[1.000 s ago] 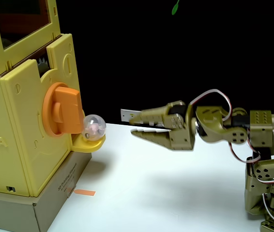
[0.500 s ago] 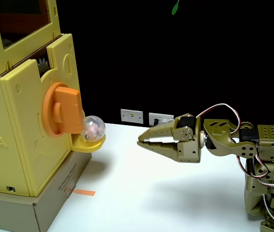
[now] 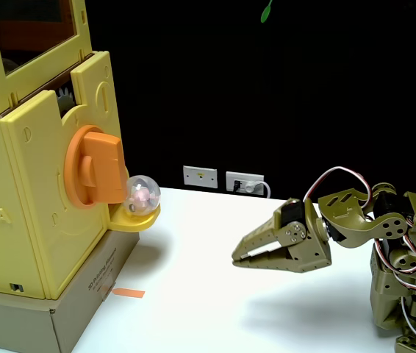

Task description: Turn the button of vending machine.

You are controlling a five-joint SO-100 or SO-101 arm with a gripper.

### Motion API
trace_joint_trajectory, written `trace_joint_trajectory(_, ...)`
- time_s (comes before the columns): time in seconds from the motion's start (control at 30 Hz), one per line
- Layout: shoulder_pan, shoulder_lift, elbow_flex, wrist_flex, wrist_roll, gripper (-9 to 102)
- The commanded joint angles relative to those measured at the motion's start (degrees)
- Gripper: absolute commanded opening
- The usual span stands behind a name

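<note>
The cardboard base (image 3: 24, 316) sits nearest, at the lower left of the fixed view, with an orange strip (image 3: 128, 293) on the surface (image 3: 215, 294) beside it. On the base stands the vending machine (image 3: 39, 184), and the button (image 3: 94, 168) juts from its right face, bar upright. Just below it a clear capsule (image 3: 142, 194) rests in the yellow tray (image 3: 136, 218), which suggests the turn is already made. At the right, the end effector (image 3: 234, 258) hangs low over the surface, well apart from the button, jaws nearly closed and holding nothing. If another turn is wanted, it must rise, reach left and open to straddle the bar. Wall sockets (image 3: 223, 179) lie farthest back.
</note>
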Motion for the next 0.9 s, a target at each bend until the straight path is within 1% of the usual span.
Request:
trace_joint_trajectory(0.0, -0.1, 7.9, 9.1, 1.7, 0.4, 0)
trace_joint_trajectory(0.23, -0.4, 8.1, 8.1, 6.1, 1.6, 1)
trace_joint_trajectory(0.33, -0.4, 8.2, 6.6, 10.7, 3.0, 1)
trace_joint_trajectory(0.43, -0.4, 8.2, 4.4, 18.4, 4.7, 2)
trace_joint_trajectory(0.6, -0.8, 8.3, 2.7, 25.0, 4.7, 1)
trace_joint_trajectory(0.8, -2.5, 8.3, 2.5, 25.8, 4.4, 0)
trace_joint_trajectory(0.87, -2.9, 8.3, 2.9, 24.0, 4.0, -1)
